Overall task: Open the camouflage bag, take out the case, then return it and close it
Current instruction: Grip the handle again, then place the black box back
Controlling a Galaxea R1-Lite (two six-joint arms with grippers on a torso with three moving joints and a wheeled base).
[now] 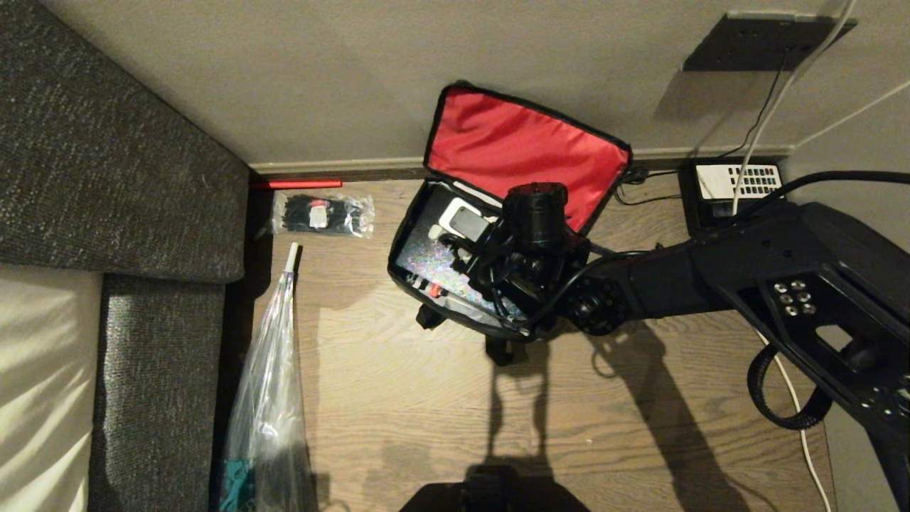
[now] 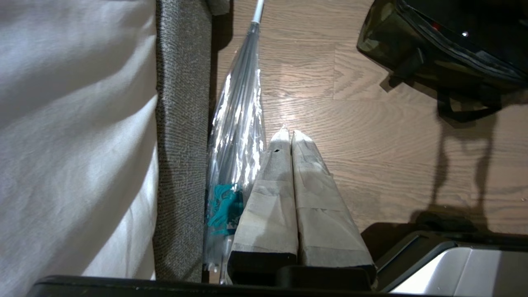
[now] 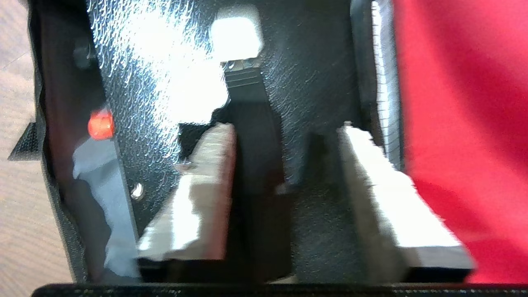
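1. While the left gripper (image 2: 291, 134) hangs parked on the robot's left with its fingers pressed together and nothing between them, leave it out of the work.
2. Locate the camouflage bag (image 1: 402, 249): it stands on the wooden floor by the wall, lid thrown back with the red lining (image 1: 519, 153) facing up, and the case (image 1: 434, 267) lies inside it.
3. Check the right gripper (image 3: 284, 132): it is down inside the bag, fingers about half apart. A black strap (image 3: 251, 136) of the case passes between them, close to one finger, but nothing is clamped.
4. Judged step – work at that strap. Centre it between the fingers, keep them off the bag wall and the red lining, and move straight up – a slanted pull would likely drag the soft bag.
5. Count, left to right: one wrapped umbrella (image 1: 274, 370), one packet of cable ties (image 1: 321, 213), one bag, one case, one telephone (image 1: 732, 185).
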